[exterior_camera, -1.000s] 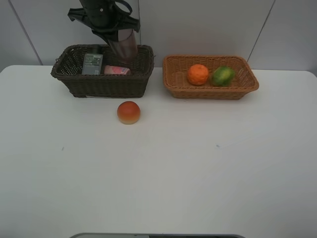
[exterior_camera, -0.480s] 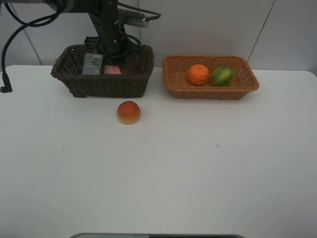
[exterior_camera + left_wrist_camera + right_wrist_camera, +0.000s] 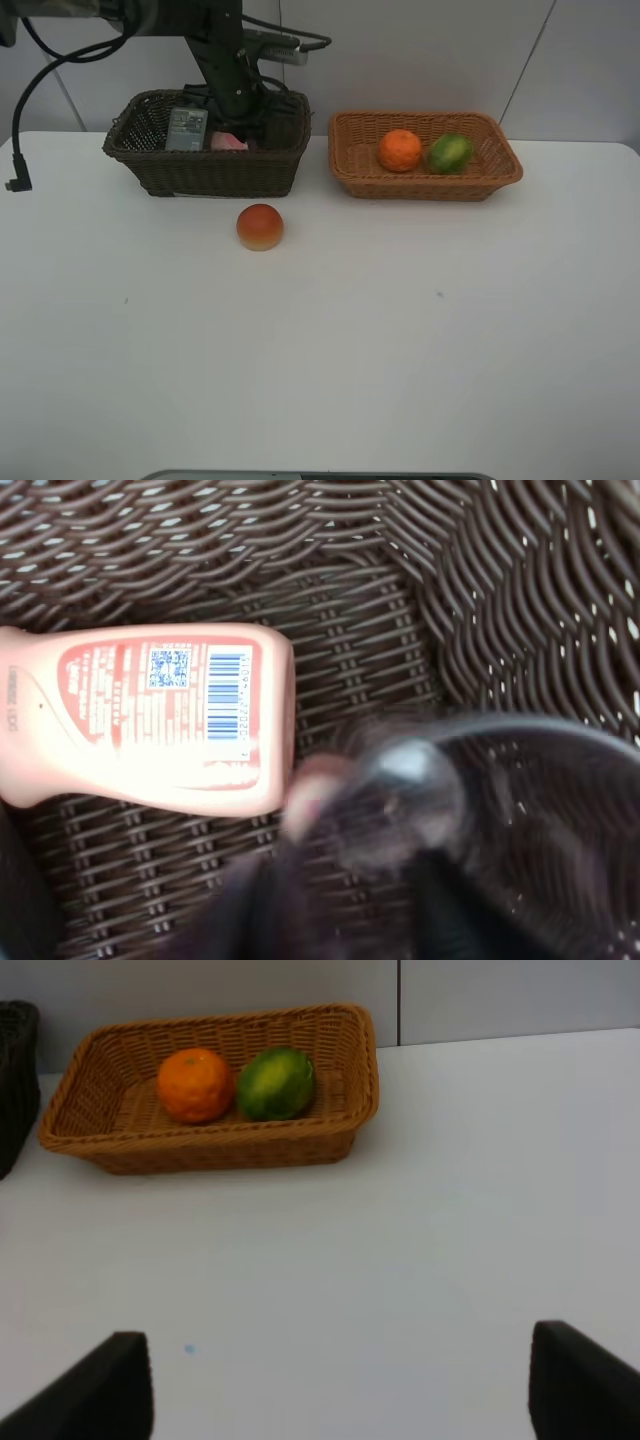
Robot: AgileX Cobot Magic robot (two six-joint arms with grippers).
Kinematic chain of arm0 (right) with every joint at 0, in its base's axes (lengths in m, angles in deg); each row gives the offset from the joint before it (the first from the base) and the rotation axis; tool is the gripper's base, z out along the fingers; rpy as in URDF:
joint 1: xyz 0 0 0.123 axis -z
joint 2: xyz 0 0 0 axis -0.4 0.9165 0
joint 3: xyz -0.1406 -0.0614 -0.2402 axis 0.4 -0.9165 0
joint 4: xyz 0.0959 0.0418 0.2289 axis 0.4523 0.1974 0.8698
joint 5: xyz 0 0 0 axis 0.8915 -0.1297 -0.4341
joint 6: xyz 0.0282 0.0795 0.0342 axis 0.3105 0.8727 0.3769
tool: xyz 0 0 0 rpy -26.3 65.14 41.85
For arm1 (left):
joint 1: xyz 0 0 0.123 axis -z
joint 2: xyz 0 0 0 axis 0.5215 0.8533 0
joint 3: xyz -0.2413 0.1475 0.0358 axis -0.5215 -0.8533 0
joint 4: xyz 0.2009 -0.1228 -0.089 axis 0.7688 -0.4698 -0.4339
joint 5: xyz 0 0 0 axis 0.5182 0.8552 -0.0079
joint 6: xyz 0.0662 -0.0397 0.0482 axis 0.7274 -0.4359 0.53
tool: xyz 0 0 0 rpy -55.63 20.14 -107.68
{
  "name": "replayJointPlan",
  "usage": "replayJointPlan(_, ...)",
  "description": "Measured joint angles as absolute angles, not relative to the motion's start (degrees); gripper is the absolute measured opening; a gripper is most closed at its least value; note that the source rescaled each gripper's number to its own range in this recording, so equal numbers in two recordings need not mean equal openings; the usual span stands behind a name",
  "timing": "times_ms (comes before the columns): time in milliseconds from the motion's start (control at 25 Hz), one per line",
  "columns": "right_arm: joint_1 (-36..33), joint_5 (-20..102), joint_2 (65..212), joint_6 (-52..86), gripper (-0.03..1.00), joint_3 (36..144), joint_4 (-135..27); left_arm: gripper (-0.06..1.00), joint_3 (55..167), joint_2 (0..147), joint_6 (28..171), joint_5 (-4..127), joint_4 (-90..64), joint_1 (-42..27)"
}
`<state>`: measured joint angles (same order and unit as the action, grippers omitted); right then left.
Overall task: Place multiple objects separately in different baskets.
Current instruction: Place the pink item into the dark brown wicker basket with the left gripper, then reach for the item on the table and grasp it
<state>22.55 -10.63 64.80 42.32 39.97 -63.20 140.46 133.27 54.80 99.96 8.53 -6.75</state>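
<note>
- Overhead, a white table (image 3: 320, 340) fills most of the exterior view, its surface matte and plain apart from a couple of tiny dark specks; behind it stands a pale grey panelled wall (image 3: 420, 50) with thin seams.
- At the back left of the table sits the dark brown basket (image 3: 205, 165), deep and tightly woven. The left arm (image 3: 225, 60) reaches down into it from above, a black cable (image 3: 30, 110) looping off to the side.
- Inside that basket the dark-green bottle (image 3: 186, 128) leans against the far wall, and the pink bottle (image 3: 140, 715) lies flat on the woven floor, barcode label up.
- Just beside the pink bottle's end, the translucent pink cup (image 3: 400, 790) shows as a blurred rim in the left wrist view, low in the basket's corner. The left gripper (image 3: 340, 900) is a dark blur around it; whether it clasps the cup or has let go cannot be told.
- The orange-tan basket (image 3: 425, 175) sits at the back right, holding the tangerine (image 3: 400, 150) and the green fruit (image 3: 451, 153) side by side, touching or nearly so.
- The peach-like fruit (image 3: 260, 227) rests alone on the table, just in front of the dark basket.
- The right gripper (image 3: 340, 1385) hangs over bare tabletop, its two dark fingertips (image 3: 105, 1385) spread wide apart with nothing between them.
</note>
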Motion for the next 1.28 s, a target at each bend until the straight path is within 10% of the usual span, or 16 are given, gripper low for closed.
replayJointPlan(240,22.55,-10.63,64.80,42.32,0.75,39.97,-63.20,0.87,140.46,133.21,54.86,99.96,8.47,-6.75)
replayJointPlan(920,22.55,-10.63,64.80,42.32,0.75,39.97,-63.26,0.90,138.50,120.84,54.81,107.87,9.68,-4.52)
replayJointPlan(1280,22.55,-10.63,64.80,42.32,0.75,39.97,-63.26,0.98,117.61,110.02,49.87,99.74,9.93,-3.03)
